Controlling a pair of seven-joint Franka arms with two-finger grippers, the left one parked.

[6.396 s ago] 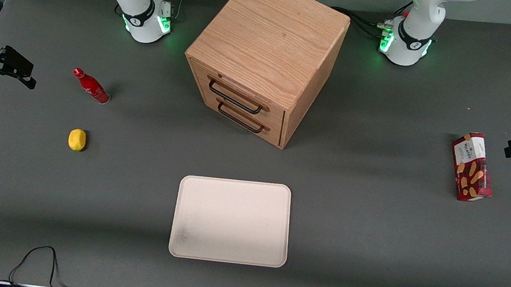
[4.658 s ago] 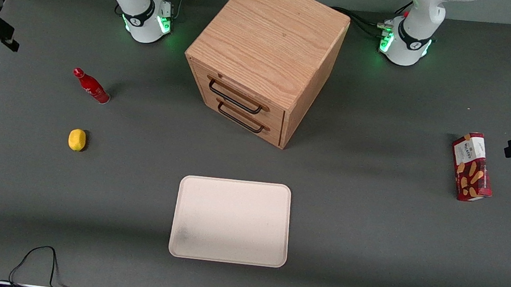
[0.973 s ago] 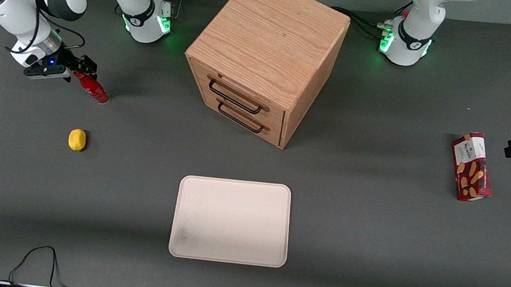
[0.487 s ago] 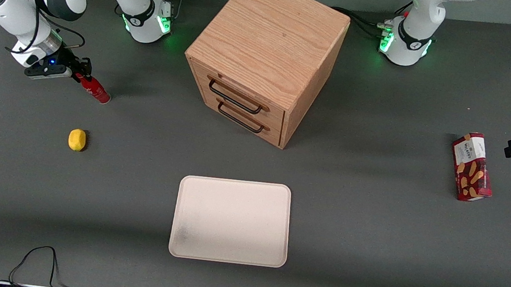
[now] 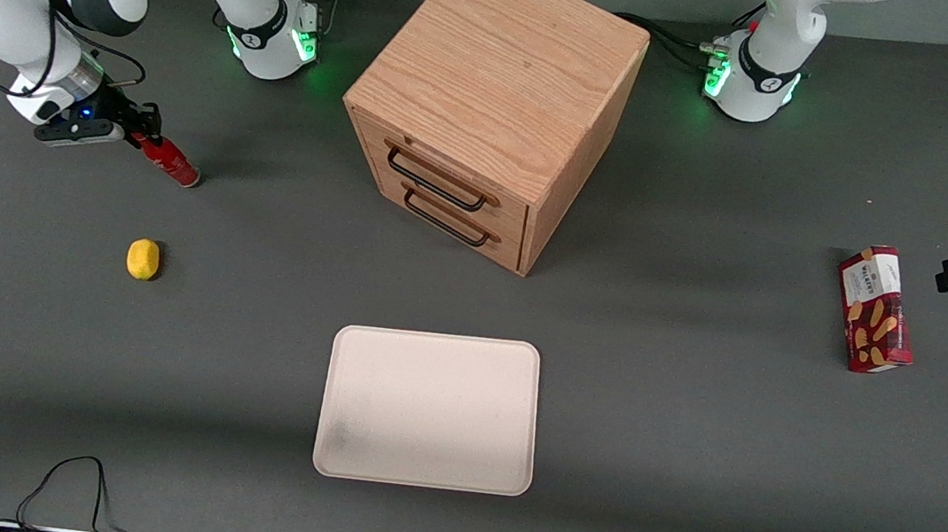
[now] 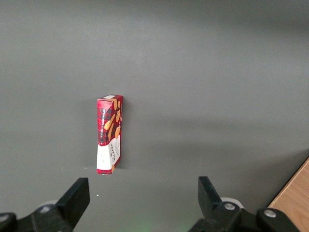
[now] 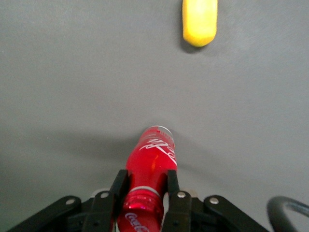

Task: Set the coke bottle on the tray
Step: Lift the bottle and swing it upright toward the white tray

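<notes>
The working arm's gripper (image 5: 142, 137) was clamped on the neck of the coke bottle (image 5: 171, 163), a slim, glossy all-red bottle with white script on its side, at the working arm's end of the matte grey tabletop (image 5: 689, 415). In the right wrist view the gripper (image 7: 144, 191) had its two black fingers (image 7: 119, 189) pressed against either side of the bottle (image 7: 152, 166) just below the cap, and the bottle's base showed as a pale ring against the grey surface; whether that base touched the surface could not be told. The white arm was bent low, its wrist reaching down toward the bottle, which leaned away from the gripper at a slant. A smooth, rounded yellow lemon (image 5: 143, 259) lay apart from the bottle, nearer to the front camera, and appeared in the wrist view as a lemon (image 7: 199, 21) cut off at the frame's edge. The tray (image 5: 429, 408), a flat cream rectangle with rounded corners, a low rim and a dark smudge near one corner, lay well apart from the bottle, nearer to the front camera than the wood-grained drawer cabinet (image 5: 492, 107) with its two dark wire handles. A red snack box (image 5: 875, 309) printed with biscuits lay toward the parked arm's end.
</notes>
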